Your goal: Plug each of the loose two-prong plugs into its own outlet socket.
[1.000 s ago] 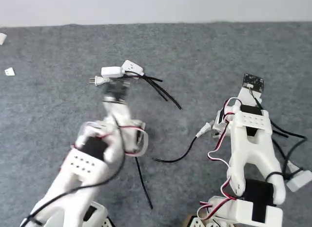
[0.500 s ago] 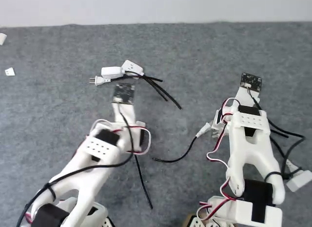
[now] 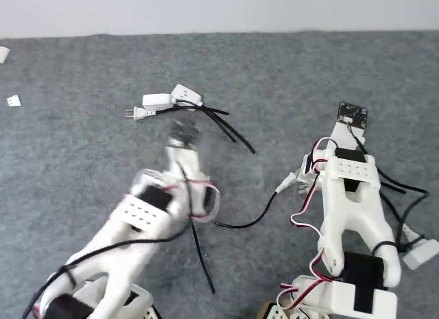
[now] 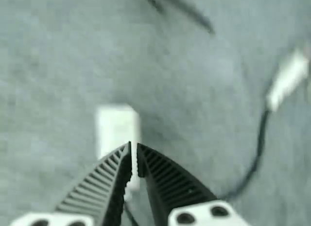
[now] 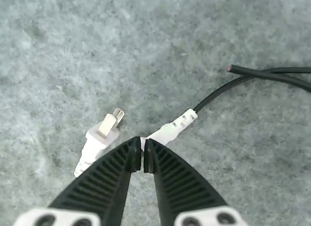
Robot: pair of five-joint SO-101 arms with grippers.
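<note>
In the high view the left arm has swung its wrist to the right and back toward the near side. That takes it off the far-left cluster, where a two-prong plug lies loose just beside an outlet socket, prongs pointing left and not inserted. The right arm has barely stirred, and a white cord end on a black cord lies just left of it. I judge that the far pair is left untouched and that no plug is seated yet. In the left wrist view the left gripper has its fingers together with only a slit between them and nothing seen clamped. A white block, perhaps a socket but too blurred to be sure, lies on the grey carpet beneath the tips. In the right wrist view the right gripper also has its fingers together. Its tips sit at the near end of the white cord end, and a second plug, prongs pointing away, lies apart to the left; whether they nip the cord end I cannot tell. No writing can be read anywhere, and the small marks on the cord end are too fine to make out.
</note>
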